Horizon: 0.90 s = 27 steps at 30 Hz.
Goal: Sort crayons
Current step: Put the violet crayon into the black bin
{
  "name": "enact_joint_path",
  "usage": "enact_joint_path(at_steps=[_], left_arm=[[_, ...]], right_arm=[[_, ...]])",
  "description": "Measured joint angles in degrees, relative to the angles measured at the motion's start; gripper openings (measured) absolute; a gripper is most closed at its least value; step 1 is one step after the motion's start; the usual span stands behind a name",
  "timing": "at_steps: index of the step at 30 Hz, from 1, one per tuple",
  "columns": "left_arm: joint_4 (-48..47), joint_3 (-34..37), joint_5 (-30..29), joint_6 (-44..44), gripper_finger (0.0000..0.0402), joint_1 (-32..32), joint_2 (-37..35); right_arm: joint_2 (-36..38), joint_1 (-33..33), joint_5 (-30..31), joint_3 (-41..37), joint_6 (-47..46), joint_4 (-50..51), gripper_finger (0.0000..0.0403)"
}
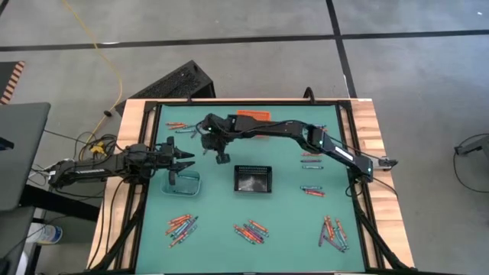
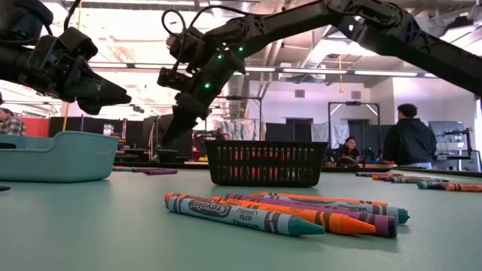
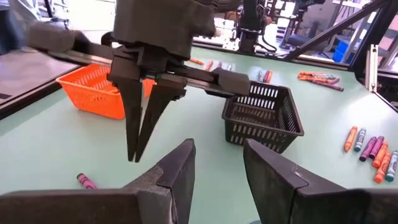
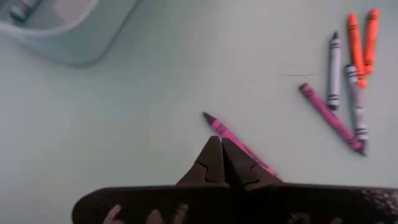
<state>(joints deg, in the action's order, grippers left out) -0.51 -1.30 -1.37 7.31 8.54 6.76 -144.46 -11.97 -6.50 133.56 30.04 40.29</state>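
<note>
The counter (image 1: 252,206) had a smooth, matte green top framed by pale wood. The crayons (image 1: 252,231) were thin paper-wrapped sticks with pointed wax tips, lying in loose clusters along the near edge, at the right side and near the far left corner. In the low view the closest cluster (image 2: 286,212) showed teal, orange and purple wrappers with printed labels. A black mesh basket (image 1: 253,179) with slotted walls sat at the middle of the counter, an orange mesh basket (image 1: 254,117) lay at the far edge, partly covered by the right arm, and a pale teal, smooth-walled plastic bin (image 1: 183,183) stood to the left of the black one.

What lay inside the bins could not be made out, apart from one crayon end in the teal bin, cut off at the edge of the right wrist view.

The right arm reached from the right side across to the far left area, its wrist bent downward. The right end effector (image 4: 222,152) had its fingers pressed together with nothing between them, tips pointing at the counter just above a single magenta crayon (image 4: 239,144). The left arm extended in from the left, roughly level, and the left end effector (image 3: 217,171) hovered above the teal bin with its fingers parted and empty.
</note>
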Motion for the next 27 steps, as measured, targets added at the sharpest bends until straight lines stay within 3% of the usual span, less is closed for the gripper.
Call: enact_joint_path(at_steps=[4,14,20,27], left_arm=[[0.0,0.0,0.0,0.0,0.0125,0.0,0.0],[0.0,0.0,0.0,0.0,0.0125,0.0,0.0],[0.0,0.0,0.0,0.0,0.0125,0.0,0.0],[0.0,0.0,0.0,0.0,0.0125,0.0,0.0]], right_arm=[[-0.6,-0.7,3.5,0.0,2.3,-0.3,0.0000],[-0.8,-1.2,3.5,0.1,19.2,-2.1,0.0004],[-4.0,-0.6,5.3,0.1,31.5,-3.5,0.0051],[-5.0,0.5,9.1,0.0,34.8,-5.3,0.0109]])
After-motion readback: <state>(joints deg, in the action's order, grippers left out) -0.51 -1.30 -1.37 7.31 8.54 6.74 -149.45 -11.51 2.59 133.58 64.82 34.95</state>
